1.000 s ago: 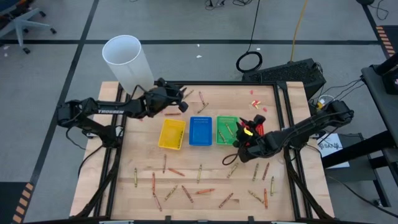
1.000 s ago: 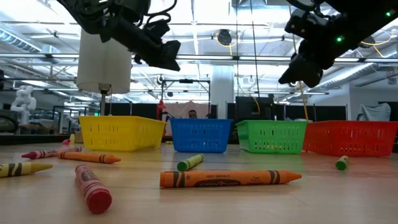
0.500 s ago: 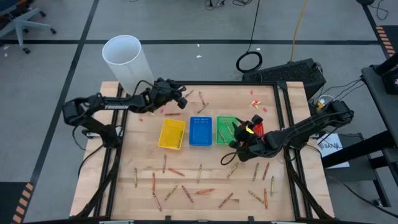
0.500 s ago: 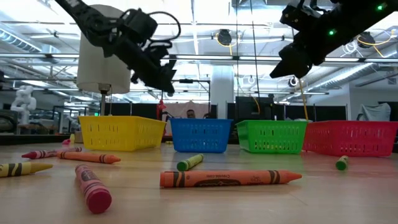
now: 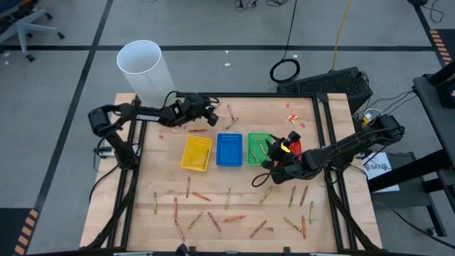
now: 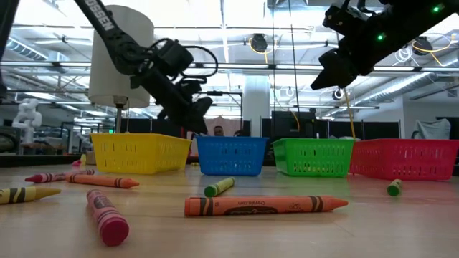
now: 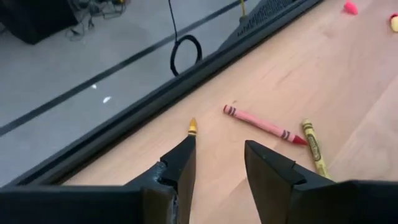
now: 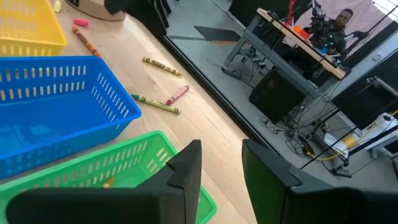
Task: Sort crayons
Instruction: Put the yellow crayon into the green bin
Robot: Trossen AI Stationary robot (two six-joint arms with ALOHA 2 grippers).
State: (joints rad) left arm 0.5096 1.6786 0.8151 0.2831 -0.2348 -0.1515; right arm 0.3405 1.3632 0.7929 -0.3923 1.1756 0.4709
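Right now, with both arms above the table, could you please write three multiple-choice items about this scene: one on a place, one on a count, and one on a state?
1. Where does the left claw hang?
A. Near the far table edge, behind the yellow tray
B. Over the near edge
C. Inside the white tube

2. How many coloured trays stand in a row?
A. Two
B. Four
C. Six

3. What is between the left claw's fingers?
A. A red crayon
B. A pink scrap
C. Nothing

Key: 1 A, the high view shows it beyond the yellow tray. 2 B, the low view shows yellow, blue, green and red. 3 C, the left wrist view shows bare wood in the gap.
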